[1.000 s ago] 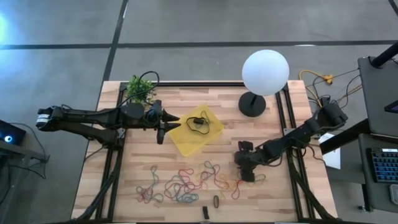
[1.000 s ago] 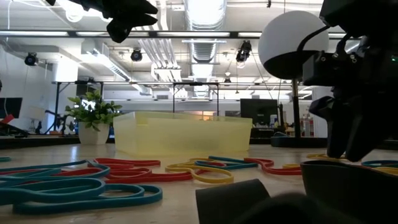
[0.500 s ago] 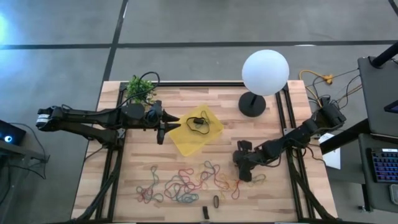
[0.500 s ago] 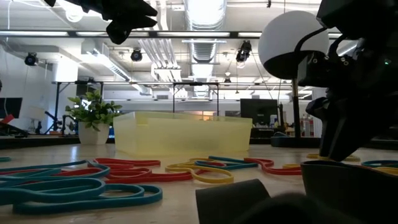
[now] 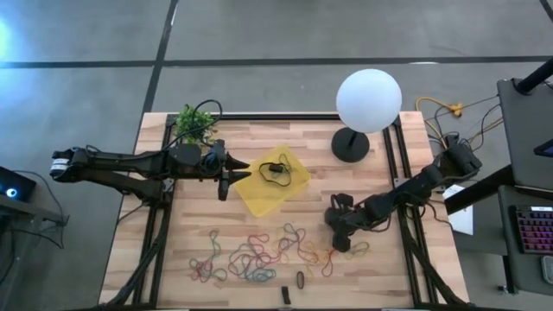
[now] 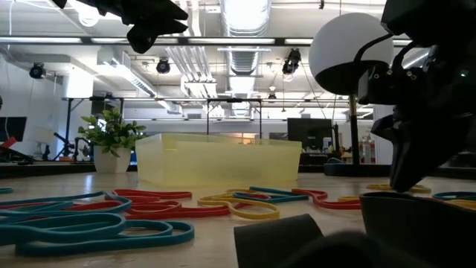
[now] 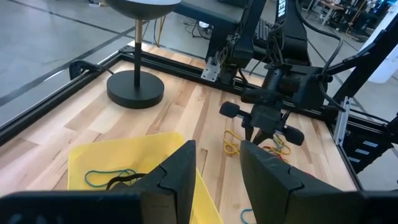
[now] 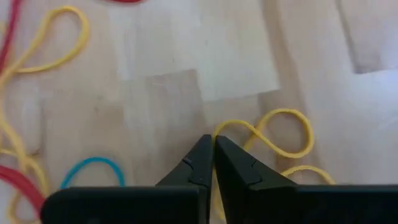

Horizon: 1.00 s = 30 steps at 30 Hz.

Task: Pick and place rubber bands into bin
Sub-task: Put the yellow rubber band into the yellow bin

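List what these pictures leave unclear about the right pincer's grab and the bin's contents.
- Right pincer: tips shut at a yellow band; whether the band is pinched is hidden by the tips.
- High view: the right pincer covers that band.
- Bin: a dark band lies inside; too small to count the loops.
- Low view: the bin's cloudy wall hides the contents.

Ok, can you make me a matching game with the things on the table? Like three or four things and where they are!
Things:
1. white lamp globe
2. yellow bin
3. right gripper
4. green plant

Places:
A. down at a yellow rubber band, fingertips together
B. far left corner of the table
C. on a black round base, far side
D. middle of the table, bands inside

Pairs: 1-C, 2-D, 3-A, 4-B
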Tool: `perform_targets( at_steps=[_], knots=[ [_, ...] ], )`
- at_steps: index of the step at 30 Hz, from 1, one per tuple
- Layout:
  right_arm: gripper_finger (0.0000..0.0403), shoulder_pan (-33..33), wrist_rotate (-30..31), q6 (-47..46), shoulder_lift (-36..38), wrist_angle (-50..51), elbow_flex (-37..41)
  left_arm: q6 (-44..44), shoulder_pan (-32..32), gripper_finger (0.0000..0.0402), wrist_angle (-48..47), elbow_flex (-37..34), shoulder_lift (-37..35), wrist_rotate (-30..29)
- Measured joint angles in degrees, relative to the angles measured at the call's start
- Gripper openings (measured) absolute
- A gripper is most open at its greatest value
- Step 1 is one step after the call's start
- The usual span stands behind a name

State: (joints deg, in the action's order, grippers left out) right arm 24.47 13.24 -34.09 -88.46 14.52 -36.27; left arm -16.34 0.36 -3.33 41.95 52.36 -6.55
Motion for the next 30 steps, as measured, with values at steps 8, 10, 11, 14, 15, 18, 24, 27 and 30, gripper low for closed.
perform_targets(
  at_steps=[8, 10, 11, 14, 15, 18, 24, 27, 30],
  knots=[
    [0.0008, 0.0, 4.4, 3.1, 3.4, 1.7, -4.5, 0.1, 0.0, 0.0109, 0.4, 0.0, 0.0, 0.0],
    [0.0008, 0.0, 5.0, 4.6, 4.2, 1.9, -6.3, 0.1, 0.0, 0.0109, 0.4, 0.0, 0.0, 0.0],
    [0.0008, 0.0, 5.5, 5.4, 4.5, 1.9, -7.1, 0.1, 0.0, 0.0109, 0.4, 0.0, 0.0, 0.0],
    [0.0008, -0.1, 7.7, 8.2, 5.1, 2.5, -9.5, 0.2, 0.0, 0.0109, 1.3, 0.0, 0.4, 0.0],
    [0.0008, -0.2, 8.4, 9.1, 5.4, 2.5, -10.4, 0.2, 0.0, 0.0109, 1.6, 0.0, 0.5, 0.0],
    [0.0008, -0.9, 10.6, 12.6, 5.8, 3.4, -14.2, 0.2, 0.0, 0.0109, 2.1, -0.1, 0.7, 0.0],
    [0.0008, -2.8, 13.3, 21.5, 5.9, 6.3, -22.5, 0.2, 0.0, 0.0109, 2.5, 0.0, 1.6, 0.0],
    [0.0008, -4.0, 14.7, 26.5, 5.9, 6.7, -26.6, 0.2, 0.0, 0.0109, 2.4, 0.0, 1.7, 0.0],
    [0.0008, -6.0, 15.5, 31.2, 5.9, 6.7, -30.4, 0.2, 0.0, 0.0109, 2.3, 0.0, 1.7, 0.0]
  ],
)
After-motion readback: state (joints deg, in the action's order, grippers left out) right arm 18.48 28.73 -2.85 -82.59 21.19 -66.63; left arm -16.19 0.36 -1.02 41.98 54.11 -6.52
